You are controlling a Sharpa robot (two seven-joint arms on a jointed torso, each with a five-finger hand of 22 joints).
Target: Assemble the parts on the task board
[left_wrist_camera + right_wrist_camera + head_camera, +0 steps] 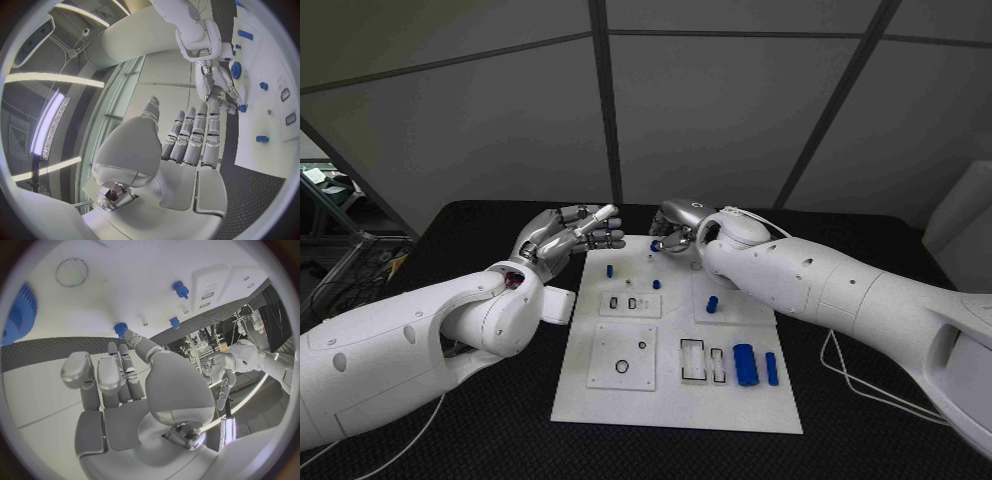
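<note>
left hand (571, 236): raised, fingers together, holding nothing | right hand (678, 228): lowered, fingertips pinching

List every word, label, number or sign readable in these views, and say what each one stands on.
None can be read.
The task board shows only outlined slots and blue parts, no lettering.
The left hand and right hand carry no legible marking.
The shelves in the background of the right wrist view are too small and blurred to read.

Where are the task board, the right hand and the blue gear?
task board (678, 400), head view, bare near part of the plate
right hand (678, 232), head view, middle of the hand
blue gear (17, 315), right wrist view, toothed face
</note>
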